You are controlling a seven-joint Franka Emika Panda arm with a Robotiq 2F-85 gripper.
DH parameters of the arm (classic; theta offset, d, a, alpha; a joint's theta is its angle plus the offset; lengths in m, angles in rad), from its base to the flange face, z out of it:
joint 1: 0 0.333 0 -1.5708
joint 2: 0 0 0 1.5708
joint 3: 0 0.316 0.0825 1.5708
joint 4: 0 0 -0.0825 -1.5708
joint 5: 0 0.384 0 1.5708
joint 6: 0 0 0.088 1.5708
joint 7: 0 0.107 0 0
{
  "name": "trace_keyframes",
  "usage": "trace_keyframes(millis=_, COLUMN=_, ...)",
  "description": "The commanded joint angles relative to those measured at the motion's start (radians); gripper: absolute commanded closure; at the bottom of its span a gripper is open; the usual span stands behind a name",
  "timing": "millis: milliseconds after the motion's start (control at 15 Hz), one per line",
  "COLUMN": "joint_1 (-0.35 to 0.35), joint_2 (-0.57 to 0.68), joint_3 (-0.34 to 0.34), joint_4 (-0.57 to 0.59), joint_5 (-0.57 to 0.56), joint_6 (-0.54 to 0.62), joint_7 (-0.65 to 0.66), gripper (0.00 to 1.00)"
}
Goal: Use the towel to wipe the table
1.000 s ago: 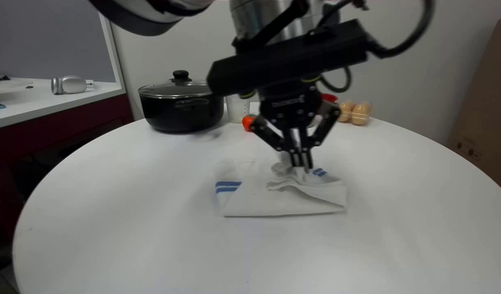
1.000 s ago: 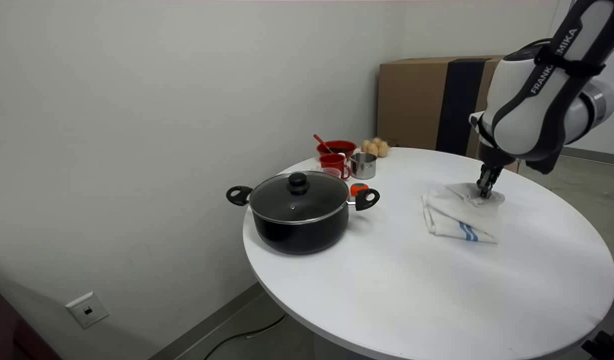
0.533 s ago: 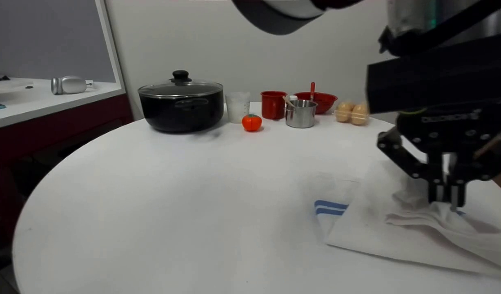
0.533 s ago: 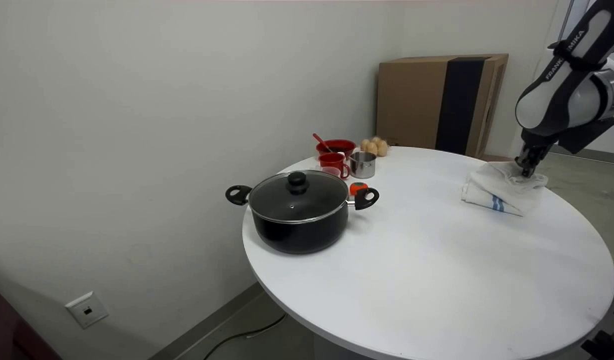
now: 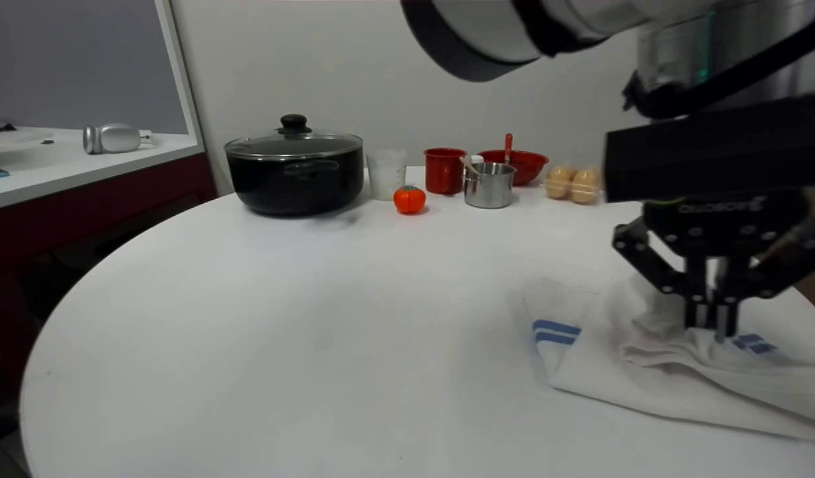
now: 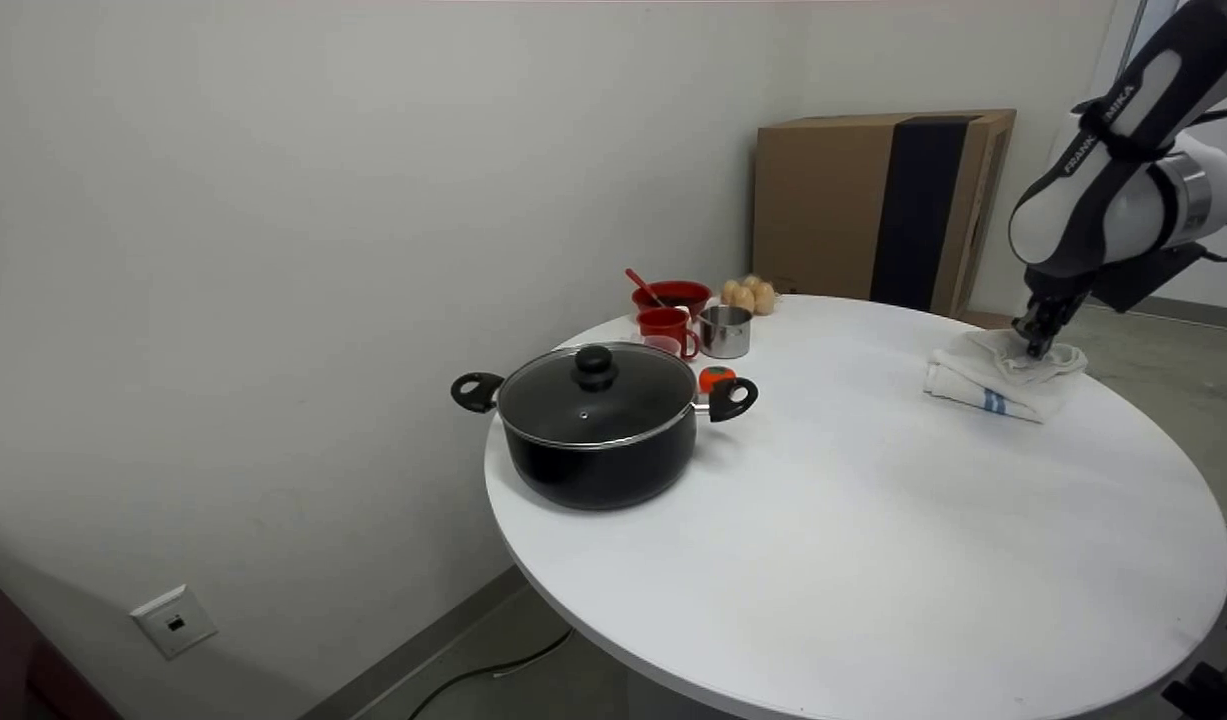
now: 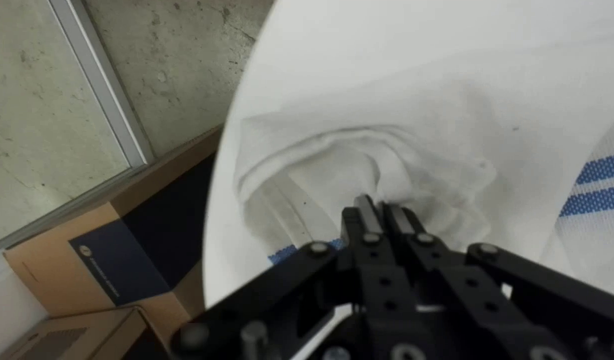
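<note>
The white towel with blue stripes lies folded and rumpled on the round white table, at the right in both exterior views. My gripper points down and is shut on a bunched fold near the middle of the towel. In the wrist view the fingertips are nearly together with cloth pinched at their tips. The towel spreads around them, flat on the table in most parts. The gripper hides part of one stripe.
A black lidded pot, a tomato, a red mug, a metal cup, a red bowl and eggs stand along the wall side. The table edge is close to the towel. Cardboard box stands beyond.
The gripper and towel have slid across the table, rightward in both exterior views, toward the table edge near the box. In the last half second they shifted slightly back left. The grip stayed shut.
</note>
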Motion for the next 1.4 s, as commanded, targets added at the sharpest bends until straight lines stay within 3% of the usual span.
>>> trace_keyframes(millis=0, joint_1=0.070, joint_2=-0.059, joint_3=0.049, joint_4=-0.166, joint_5=-0.021, joint_6=0.040, joint_7=-0.020, gripper=0.99)
trace_keyframes(millis=400, joint_1=0.140, joint_2=-0.193, joint_3=0.178, joint_4=-0.452, joint_5=-0.032, joint_6=0.069, joint_7=-0.092, gripper=0.99)
trace_keyframes(millis=933, joint_1=0.276, joint_2=-0.390, joint_3=0.330, joint_4=-0.824, joint_5=-0.008, joint_6=0.123, joint_7=-0.075, gripper=0.99)
trace_keyframes(millis=1200, joint_1=0.331, joint_2=-0.425, joint_3=0.368, joint_4=-0.911, joint_5=-0.003, joint_6=0.143, joint_7=-0.061, gripper=0.99)
trace_keyframes(millis=1333, joint_1=0.349, joint_2=-0.404, joint_3=0.348, joint_4=-0.872, joint_5=-0.007, joint_6=0.123, joint_7=-0.053, gripper=0.99)
